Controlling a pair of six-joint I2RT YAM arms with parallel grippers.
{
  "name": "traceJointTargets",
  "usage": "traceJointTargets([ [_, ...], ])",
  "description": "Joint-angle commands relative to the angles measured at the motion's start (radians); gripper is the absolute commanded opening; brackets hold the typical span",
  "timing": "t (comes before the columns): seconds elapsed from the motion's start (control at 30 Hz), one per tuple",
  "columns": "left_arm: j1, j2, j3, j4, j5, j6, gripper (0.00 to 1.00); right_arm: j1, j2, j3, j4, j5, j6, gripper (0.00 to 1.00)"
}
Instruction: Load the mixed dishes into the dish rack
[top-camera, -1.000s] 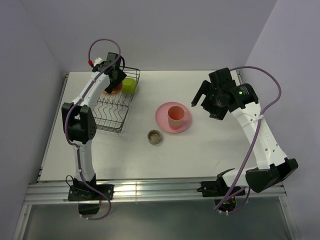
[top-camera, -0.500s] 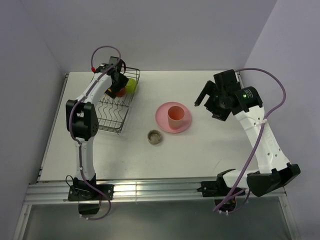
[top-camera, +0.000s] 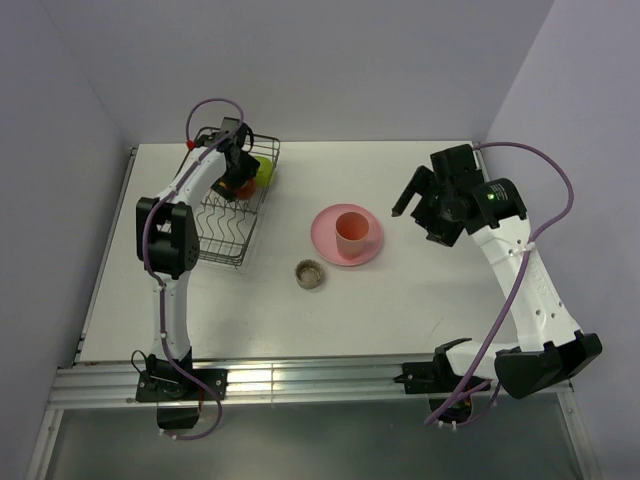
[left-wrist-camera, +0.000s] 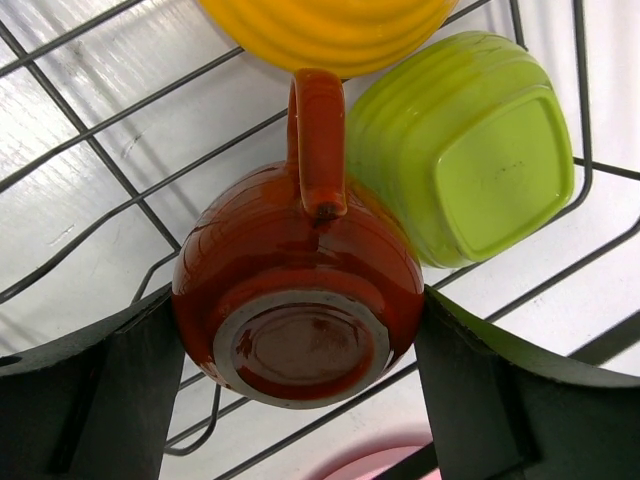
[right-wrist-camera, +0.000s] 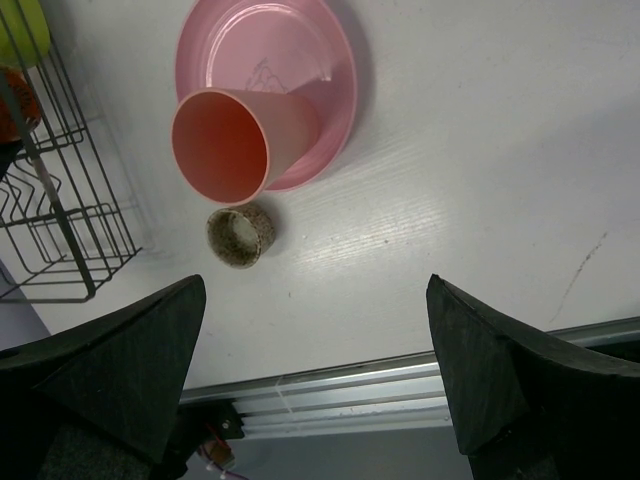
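In the top view the left gripper (top-camera: 238, 178) covers the dish rack's (top-camera: 226, 228) far end, so only slivers show there of the dark red-brown mug (top-camera: 244, 188) and the yellow-green bowl (top-camera: 263, 170). In the left wrist view the orange-yellow bowl (left-wrist-camera: 330, 30), beside the mug in the rack, is cut off by the top edge. The mug's mouth faces away. A pink sliver (left-wrist-camera: 372, 466) beyond the rack's wires is too little to name. In the right wrist view the rack runs off the left edge.

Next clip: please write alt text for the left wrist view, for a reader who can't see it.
The left end effector grips an upturned dark red-brown mug by its sides, base toward the camera, over the black wire dish rack. Just beyond its handle sit an orange-yellow bowl and an upturned yellow-green squarish bowl, both in the rack.
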Motion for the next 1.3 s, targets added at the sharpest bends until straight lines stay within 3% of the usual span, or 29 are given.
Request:
traceJointTargets([
  [0.0, 0.003, 0.010, 0.037, 0.015, 0.013, -0.032, 0.00, -0.015, -0.030, -0.005, 0.032, 0.004, -0.003, 0.98],
  [0.13, 0.003, 0.030, 0.034, 0.012, 0.025, -0.043, 0.04, -0.020, -0.035, -0.014, 0.039, -0.002, -0.004, 0.98],
  [0.33, -0.003, 0.046, 0.071, 0.000, 0.015, -0.037, 0.29, -0.027, -0.039, -0.026, 0.042, -0.005, -0.015, 0.98],
  [0.73, -0.017, 0.023, 0.081, -0.037, -0.012, -0.035, 0.93, -0.032, -0.030, -0.040, 0.054, -0.013, -0.037, 0.98],
  [0.93, -0.019, 0.012, 0.083, -0.041, -0.016, -0.032, 0.99, -0.032, -0.041, -0.052, 0.060, -0.017, -0.041, 0.98],
  [1.27, -0.025, -0.019, 0.107, -0.052, -0.031, -0.026, 0.99, -0.034, -0.050, -0.066, 0.062, -0.019, -0.049, 0.98],
])
